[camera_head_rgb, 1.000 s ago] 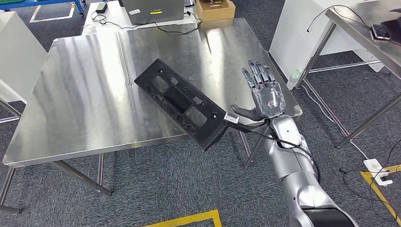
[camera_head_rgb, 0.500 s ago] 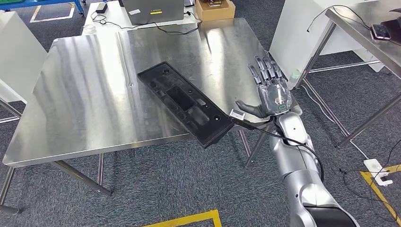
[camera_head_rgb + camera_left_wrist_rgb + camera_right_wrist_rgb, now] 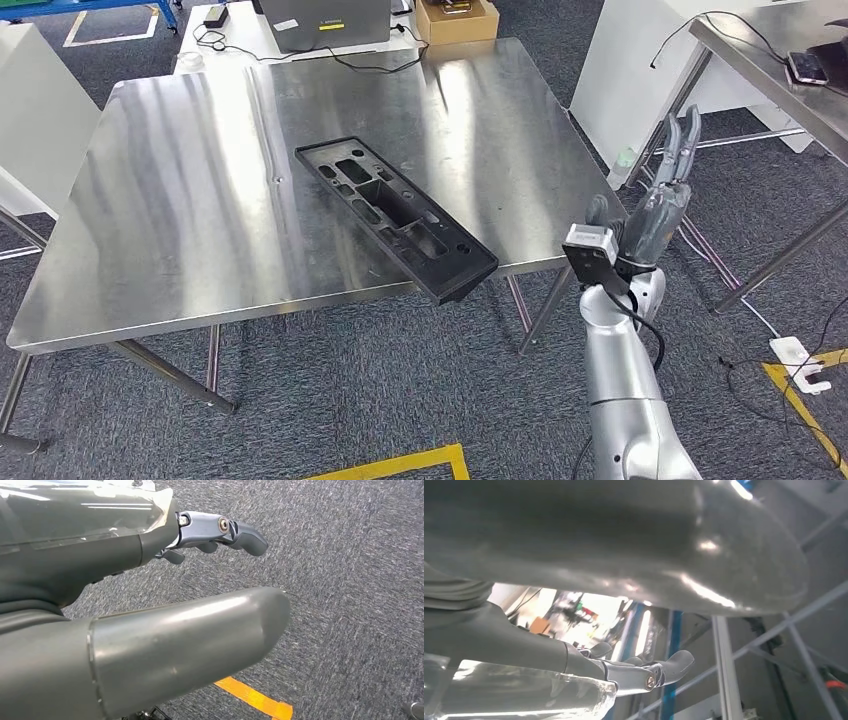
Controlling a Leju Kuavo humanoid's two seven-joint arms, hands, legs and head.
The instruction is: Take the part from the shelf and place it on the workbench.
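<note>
- Since the earlier frames, the black part (image 3: 396,218) has been let go and has settled flatter on the workbench (image 3: 180,200), while the right hand (image 3: 662,195) has been drawn back off the table's right edge and turned upright.
- Now the part is seen lying slantwise on the steel top, open side up, with its recesses and holes showing — its far end sits toward the middle of the table and its near end juts out past the front edge, over the carpet.
- Nothing is touching the part; the right hand is well apart from it, beyond the table's right corner.
- The right hand is held empty, fingers straight and pointing up, thumb apart from them.
- In the left wrist view, the left hand (image 3: 150,570) is seen above grey carpet with a strip of yellow tape (image 3: 255,699); its fingers are apart and nothing is held.
- At the far edge of the workbench, a grey laptop (image 3: 325,22) and a cardboard box (image 3: 455,18) are seen, with a black cable (image 3: 370,65) trailing onto the steel.
- A second metal table (image 3: 775,70) stands to the right.
</note>
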